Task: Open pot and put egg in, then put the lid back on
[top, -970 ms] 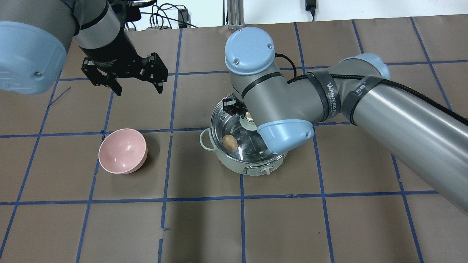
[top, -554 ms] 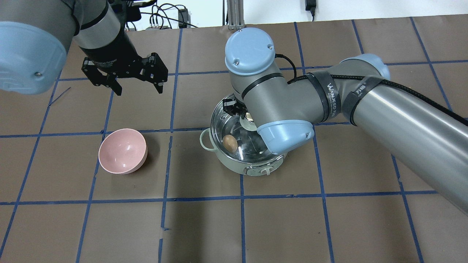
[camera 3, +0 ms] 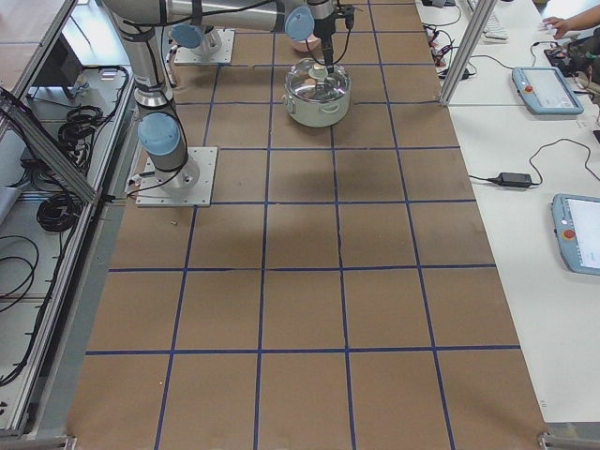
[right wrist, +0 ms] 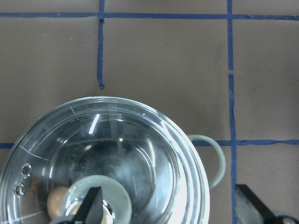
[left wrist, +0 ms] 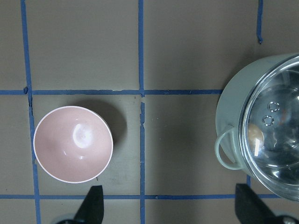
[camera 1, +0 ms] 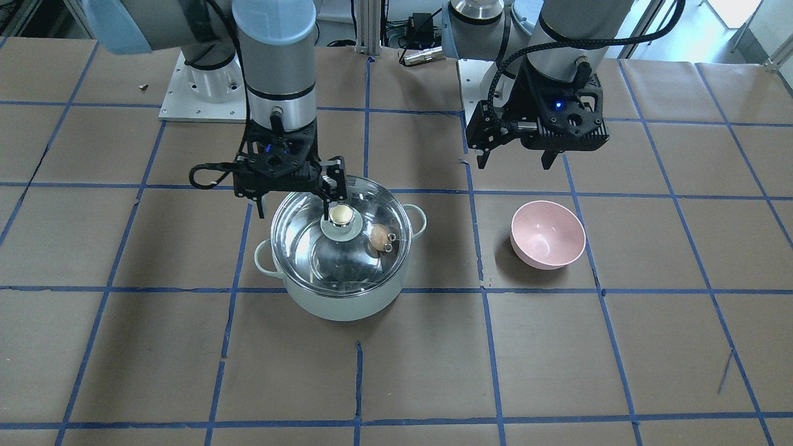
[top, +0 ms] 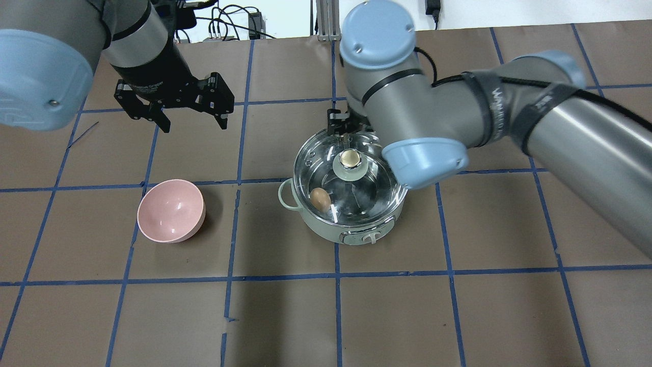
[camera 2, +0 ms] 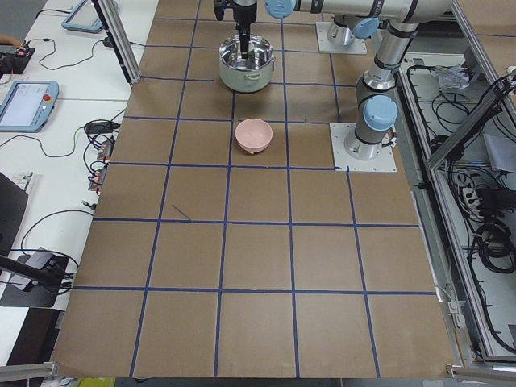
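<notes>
Clear glass lid (top: 356, 191) sits on round mint-green pot (top: 318, 228), small brown egg (top: 320, 200) inside. Right gripper (camera 1: 292, 206) and left gripper (camera 1: 515, 162) both gape wide, empty.

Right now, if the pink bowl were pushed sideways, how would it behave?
The pink bowl looks thin-walled, so probably light and easy to slide. Its sides curve down to a narrow base, so a high push may rock or tip it. The glossy inside suggests a slippery grip.

Mint pot (top: 320, 230); tan egg (top: 320, 199); pink bowl (top: 170, 210)
</notes>
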`<act>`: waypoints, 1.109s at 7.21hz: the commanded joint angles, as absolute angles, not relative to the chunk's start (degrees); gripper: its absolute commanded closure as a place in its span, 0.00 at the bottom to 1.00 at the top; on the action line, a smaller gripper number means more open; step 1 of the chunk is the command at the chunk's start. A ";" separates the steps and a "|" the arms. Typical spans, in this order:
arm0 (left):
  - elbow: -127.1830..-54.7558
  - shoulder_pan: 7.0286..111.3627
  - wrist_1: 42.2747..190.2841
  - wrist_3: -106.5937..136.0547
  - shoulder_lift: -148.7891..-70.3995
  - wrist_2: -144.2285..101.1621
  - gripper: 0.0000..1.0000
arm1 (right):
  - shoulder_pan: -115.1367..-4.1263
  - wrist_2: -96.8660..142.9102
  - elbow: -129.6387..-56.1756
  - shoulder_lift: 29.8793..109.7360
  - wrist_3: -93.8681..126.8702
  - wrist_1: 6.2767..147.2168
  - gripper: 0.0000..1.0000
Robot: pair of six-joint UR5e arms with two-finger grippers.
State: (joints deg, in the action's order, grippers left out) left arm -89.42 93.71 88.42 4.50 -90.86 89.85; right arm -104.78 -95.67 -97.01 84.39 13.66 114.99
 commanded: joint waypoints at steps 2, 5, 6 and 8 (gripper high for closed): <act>-89.47 93.69 88.16 4.48 -91.05 90.00 0.00 | -94.06 -93.87 -96.07 94.20 3.79 101.11 0.00; -89.30 93.78 86.31 4.66 -91.93 89.82 0.00 | -93.78 -93.87 -96.07 94.22 2.90 98.97 0.00; -89.12 93.95 86.31 4.66 -91.59 89.74 0.00 | -93.61 -93.87 -95.89 94.31 2.73 98.96 0.00; -88.95 94.31 86.40 4.57 -91.32 88.87 0.00 | -93.52 -93.69 -95.54 94.31 2.29 98.79 0.00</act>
State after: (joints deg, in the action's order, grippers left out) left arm -89.07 94.12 86.37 4.60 -91.51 89.51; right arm -93.57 -93.75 -95.68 94.29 2.65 98.91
